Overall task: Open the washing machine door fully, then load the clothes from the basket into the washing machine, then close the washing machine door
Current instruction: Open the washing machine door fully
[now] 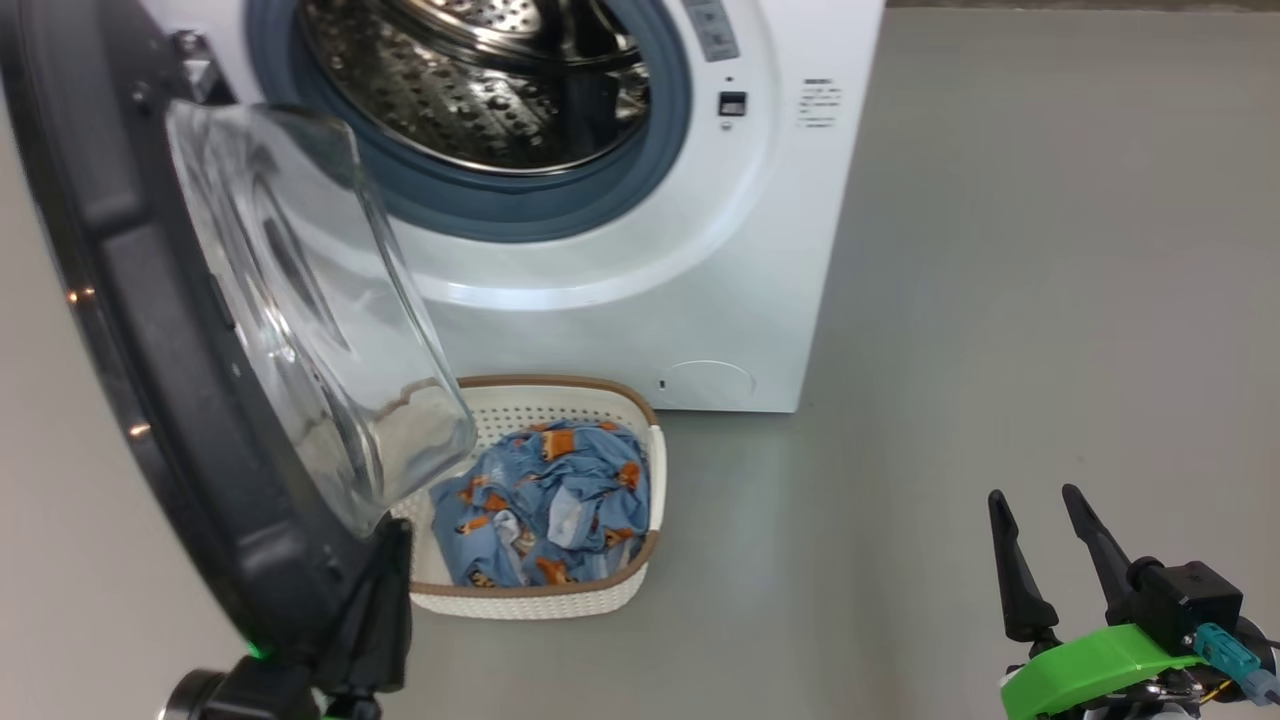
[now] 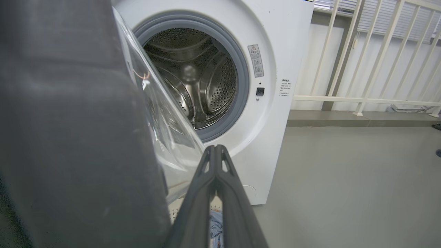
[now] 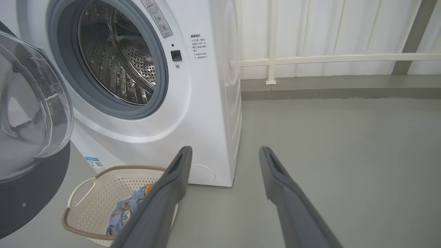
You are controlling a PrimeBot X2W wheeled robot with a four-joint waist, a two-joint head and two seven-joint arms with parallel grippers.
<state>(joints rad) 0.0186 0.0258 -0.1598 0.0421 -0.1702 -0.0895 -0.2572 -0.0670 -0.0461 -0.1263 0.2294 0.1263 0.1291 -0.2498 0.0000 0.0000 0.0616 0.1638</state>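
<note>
Just right of closed left pincer at the door: clothes; well left of spread, empty right pincer.

Cut off by the left edge in head view: the washing machine door. Hidden behind its glass bowl: left part of the basket. Too small for reading: print on the washing machine front (small grey lines).

The left gripper is seen with its 2 dark fingers pressed flat together, pointed forward. The right gripper is held low at the right, its 2 fingers spread wide and pointed forward, a green wrist piece behind them.
</note>
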